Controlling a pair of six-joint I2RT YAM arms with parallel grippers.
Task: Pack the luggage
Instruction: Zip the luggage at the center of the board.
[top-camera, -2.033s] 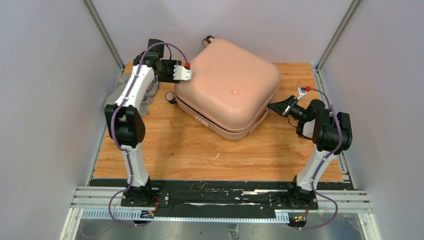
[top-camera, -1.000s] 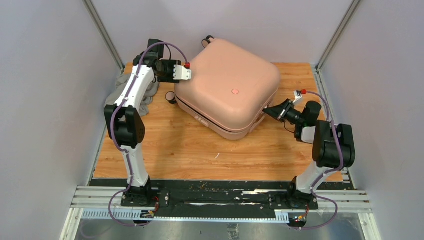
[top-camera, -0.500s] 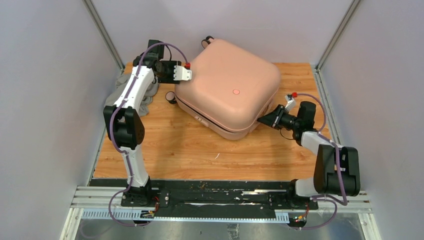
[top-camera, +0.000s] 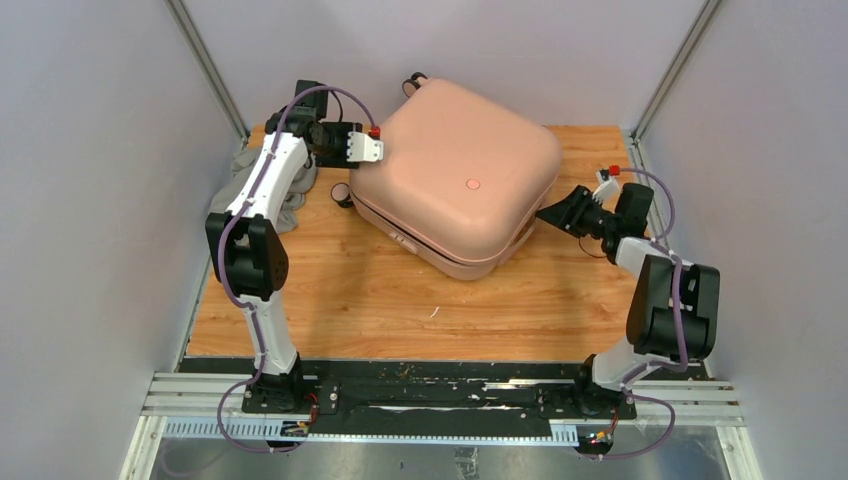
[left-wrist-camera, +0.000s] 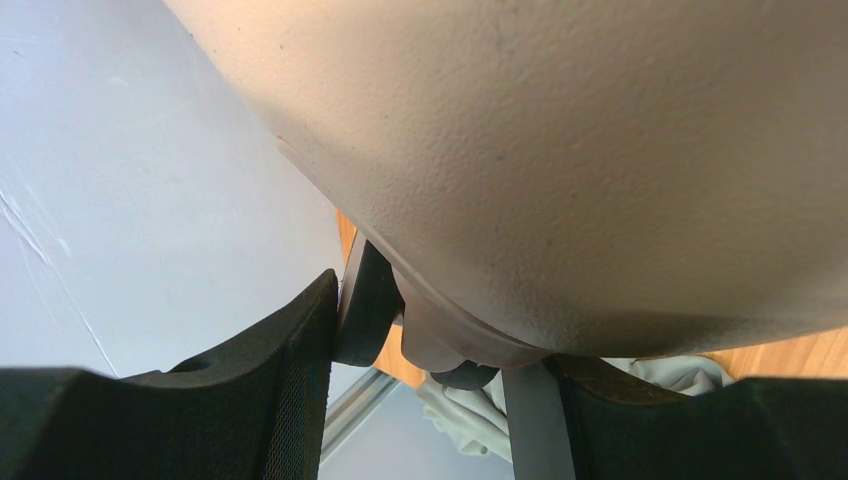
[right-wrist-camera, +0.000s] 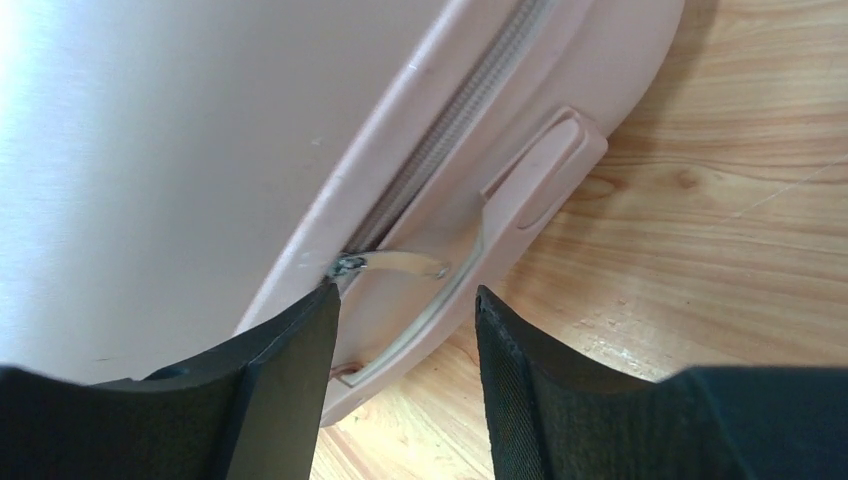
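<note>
The luggage (top-camera: 455, 175) is a pale pink hard-shell suitcase lying closed and flat at the back of the wooden table. My left gripper (top-camera: 372, 148) is at its back left corner. In the left wrist view, the left gripper (left-wrist-camera: 440, 330) is closed on that corner of the luggage (left-wrist-camera: 600, 150), with one finger pressed against a black wheel (left-wrist-camera: 365, 310). My right gripper (top-camera: 548, 212) stands open at the suitcase's right side. In the right wrist view, the right gripper (right-wrist-camera: 405, 295) holds nothing. The zipper pull (right-wrist-camera: 400, 263) lies just beyond its tips, next to the side handle (right-wrist-camera: 530, 170).
A grey cloth (top-camera: 245, 165) lies bunched at the table's back left, behind the left arm, and shows again as grey cloth (left-wrist-camera: 460, 410) under the suitcase corner. Grey walls and metal posts (top-camera: 665, 70) close in the table on three sides.
My right gripper has opened, let go at the zipper and moved back along the suitcase's right side. The left gripper and the suitcase have barely moved.
</note>
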